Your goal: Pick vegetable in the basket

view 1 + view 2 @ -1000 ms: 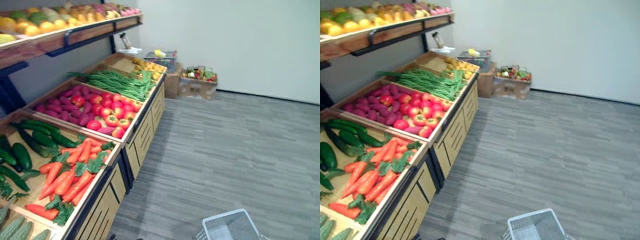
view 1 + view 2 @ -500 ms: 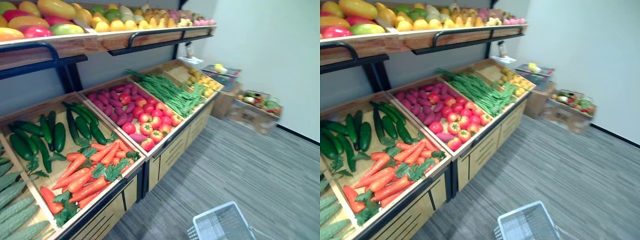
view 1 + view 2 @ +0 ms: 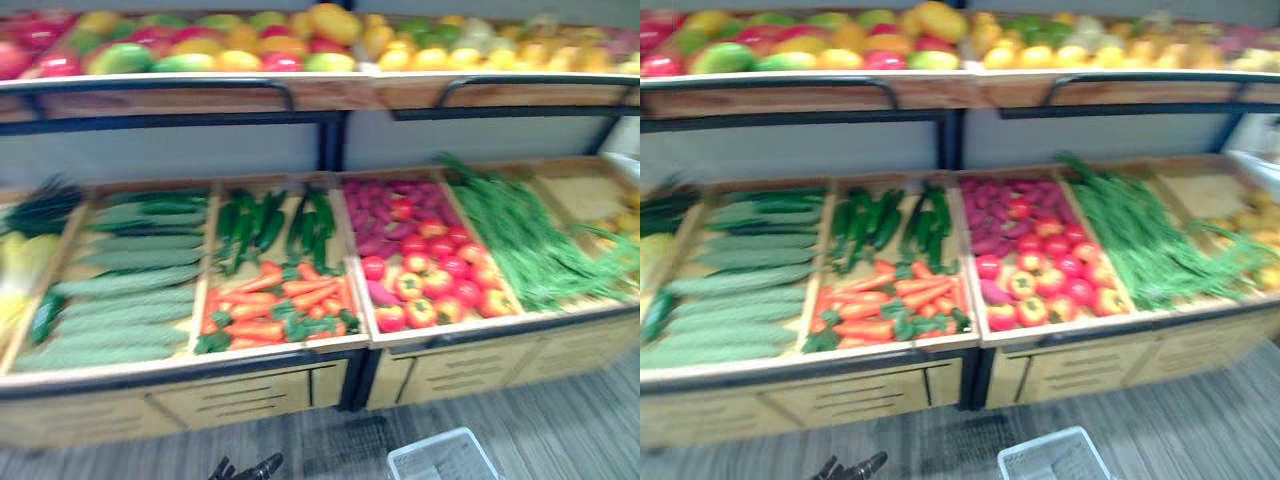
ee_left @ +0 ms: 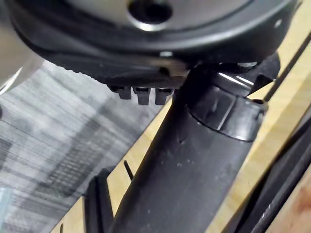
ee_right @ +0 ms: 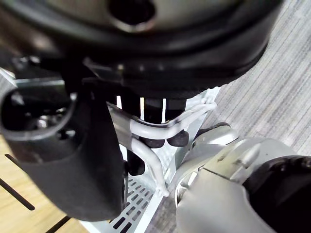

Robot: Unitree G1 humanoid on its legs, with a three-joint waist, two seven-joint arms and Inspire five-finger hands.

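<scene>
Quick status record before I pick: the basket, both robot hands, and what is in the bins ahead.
basket: white plastic, low in front of the stand; visible part holds nothing
right robot hand: curled round the basket handle
left robot hand: low before the stand, apart from the produce
bins, left to right: pale green gourds; dark cucumbers behind carrots; purple roots behind tomatoes; green beans
upper shelf: fruit
status: nothing picked yet

Pale matt wood is seen on the display stand (image 3: 250,392), edged by black metal rails (image 3: 180,366). The basket (image 5: 133,196) handle (image 5: 160,127), held in the right hand's (image 5: 77,165) fingers (image 5: 151,143), is smooth white plastic. Beyond the fingers, grey matt striped carpet (image 5: 282,92) is seen.
</scene>
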